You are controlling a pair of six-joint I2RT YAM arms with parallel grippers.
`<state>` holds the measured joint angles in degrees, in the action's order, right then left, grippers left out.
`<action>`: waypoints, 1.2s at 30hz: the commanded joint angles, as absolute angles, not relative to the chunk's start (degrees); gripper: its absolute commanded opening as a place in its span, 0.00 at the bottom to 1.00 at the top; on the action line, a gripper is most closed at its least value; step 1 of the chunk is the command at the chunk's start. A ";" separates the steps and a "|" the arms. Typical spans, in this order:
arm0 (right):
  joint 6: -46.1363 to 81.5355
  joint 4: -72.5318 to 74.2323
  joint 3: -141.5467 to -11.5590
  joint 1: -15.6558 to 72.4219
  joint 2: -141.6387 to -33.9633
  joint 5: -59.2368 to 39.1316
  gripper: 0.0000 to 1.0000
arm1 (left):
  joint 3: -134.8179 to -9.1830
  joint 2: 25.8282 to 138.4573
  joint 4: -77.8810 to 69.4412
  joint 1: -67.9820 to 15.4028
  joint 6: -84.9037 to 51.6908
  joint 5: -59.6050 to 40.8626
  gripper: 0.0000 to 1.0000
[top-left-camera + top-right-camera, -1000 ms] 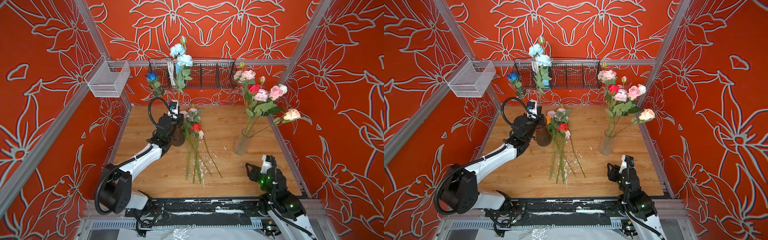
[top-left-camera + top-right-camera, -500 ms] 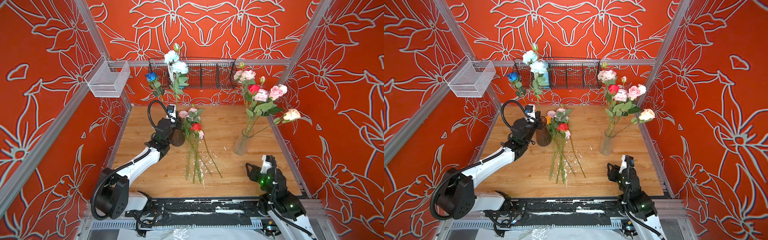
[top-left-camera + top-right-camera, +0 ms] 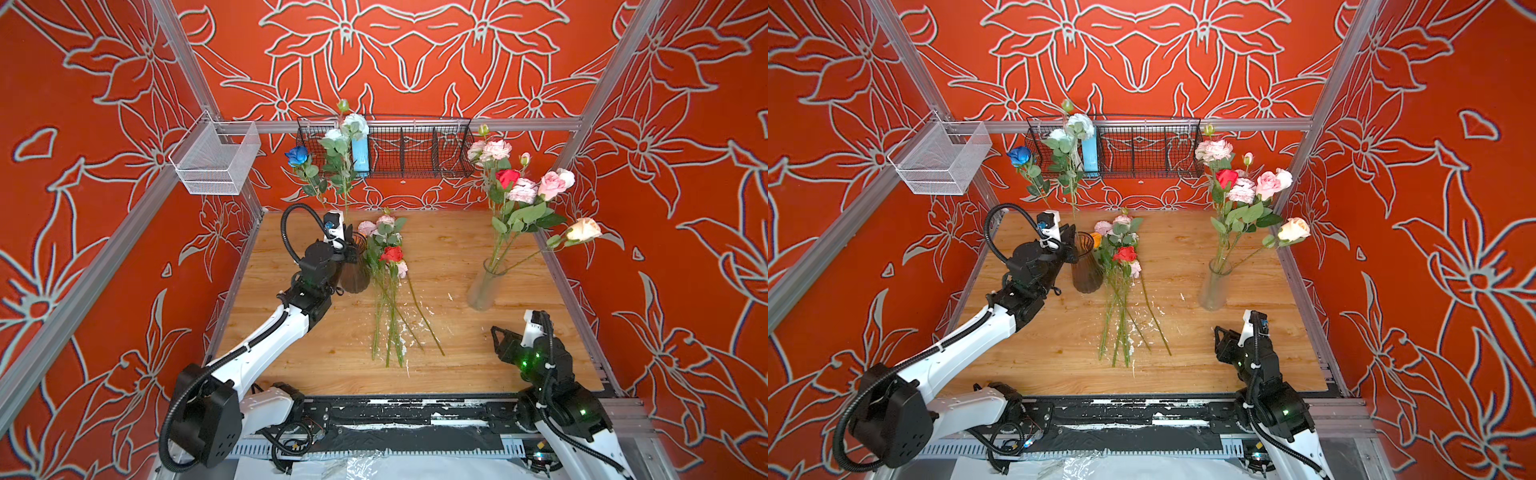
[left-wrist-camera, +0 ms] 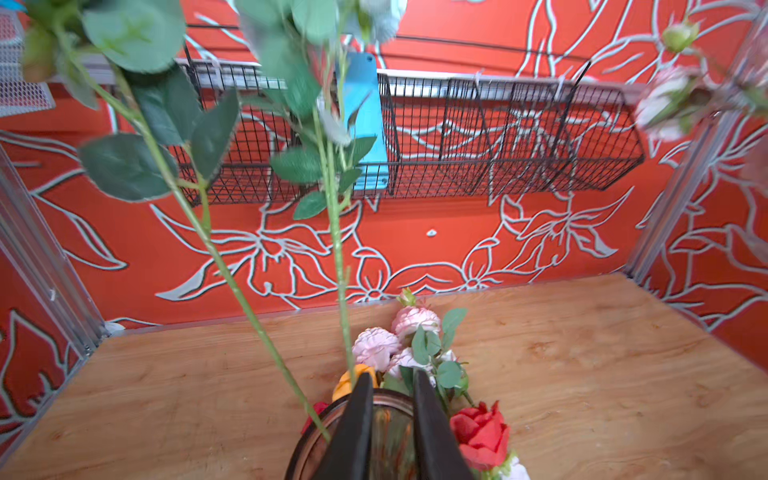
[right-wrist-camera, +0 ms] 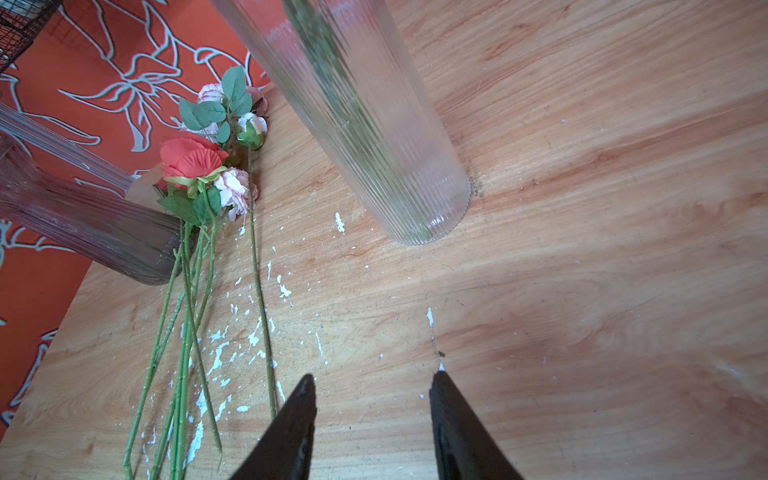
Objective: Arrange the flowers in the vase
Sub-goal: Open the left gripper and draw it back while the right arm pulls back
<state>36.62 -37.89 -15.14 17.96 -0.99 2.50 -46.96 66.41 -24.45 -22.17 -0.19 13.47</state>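
The left claw (image 4: 391, 376) hangs over the mouth of the brown vase (image 3: 1086, 270), jaws a narrow gap apart with nothing between them, beside the upright stems of a blue rose (image 3: 298, 154) and a pale bloom (image 3: 356, 123). More flowers (image 3: 390, 254) lie flat on the table (image 3: 457, 357) just right of that vase; others stand in the clear vase (image 3: 482, 286) well to the right. The right claw (image 5: 372, 376) hovers near the table's front, half open, empty.
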 commanded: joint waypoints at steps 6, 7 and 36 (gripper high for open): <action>36.78 -37.77 -15.43 17.76 -1.36 4.14 0.47 | -47.57 57.04 -17.01 -22.15 -4.23 8.66 0.22; 36.91 -37.88 -15.46 17.75 -1.24 4.30 0.47 | -47.50 54.47 -16.27 -22.10 -4.81 8.40 0.22; 47.75 -39.59 -37.09 17.36 -27.19 9.84 0.59 | -43.97 36.40 -2.38 -21.46 -27.02 25.03 0.49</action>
<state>45.93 -44.23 -40.21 17.85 -24.40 10.15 -44.29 37.17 -1.41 -21.85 -27.00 23.20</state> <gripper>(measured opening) 0.590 0.492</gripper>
